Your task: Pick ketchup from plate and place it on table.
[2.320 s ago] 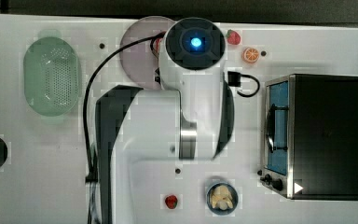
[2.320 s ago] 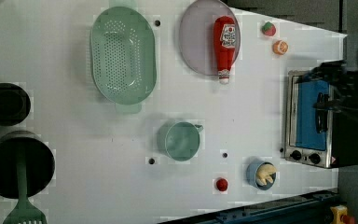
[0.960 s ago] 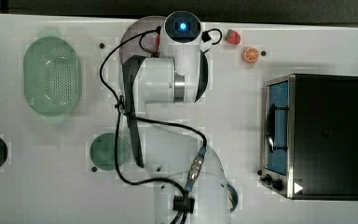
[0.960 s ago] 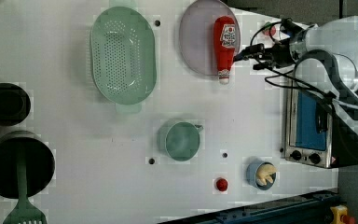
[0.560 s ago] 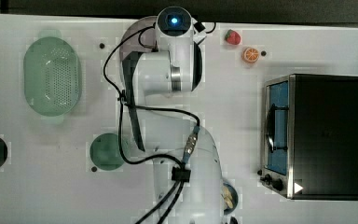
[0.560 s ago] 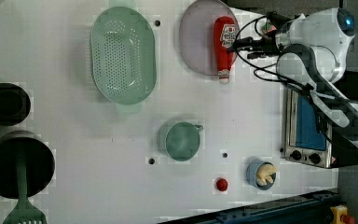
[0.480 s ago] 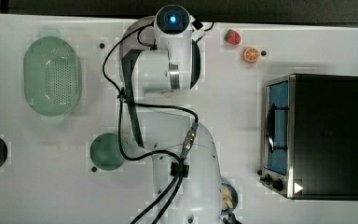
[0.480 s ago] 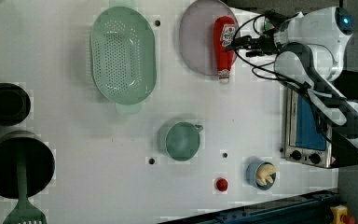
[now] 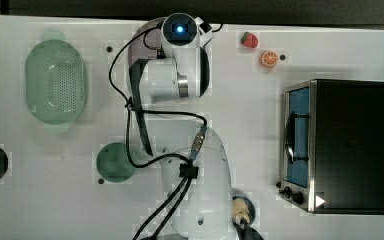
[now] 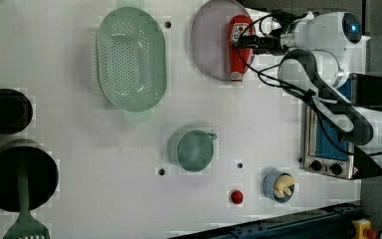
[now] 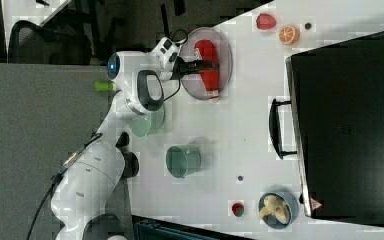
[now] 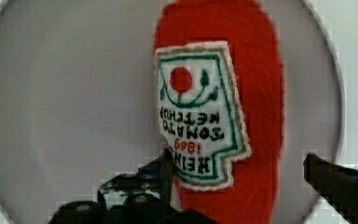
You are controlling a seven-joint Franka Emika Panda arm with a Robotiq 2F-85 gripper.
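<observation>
Top view: arm stretched toward twelve o'clock, wrist housing covering most of the plate (image 9: pixel 139 37), of which a lilac sliver peeks out at the housing's nine o'clock side. Strawberry (image 9: pixel 249 40) and orange slice (image 9: pixel 268 59) lying off at three o'clock of the wrist, on the surface (image 9: pixel 60 200). Nothing placed yet, judging from this angle.

Left view: ketchup (image 10: pixel 237 47) lying flat along the three o'clock edge of the plate (image 10: pixel 209 40), its cap end poking over the rim toward six o'clock. Gripper (image 10: pixel 246 42) reaching in from three o'clock, right at the bottle's body, jaws apart and seemingly to either side of it. Mint basket (image 10: pixel 132 59) well apart at nine o'clock of the plate.

Right view: ketchup (image 11: pixel 207 65) resting on the plate (image 11: pixel 222 45), gripper (image 11: pixel 200 65) over its middle, arriving from nine o'clock. No lift visible; bottle lying down on the dish.

Wrist view: red plush bottle with its stitched label (image 12: pixel 200 112) close ahead, one dark finger (image 12: pixel 340 182) on one flank and the other finger (image 12: pixel 135 186) on the opposite flank, spread wider than the bottle and not pressing it. Plate (image 12: pixel 51 116) filling the background beneath.

Progress, as a judgement: approach essentially finished, grasp not yet made. Left to do: squeezing on the bottle, lifting it off the plate, carrying it to bare surface, releasing.
</observation>
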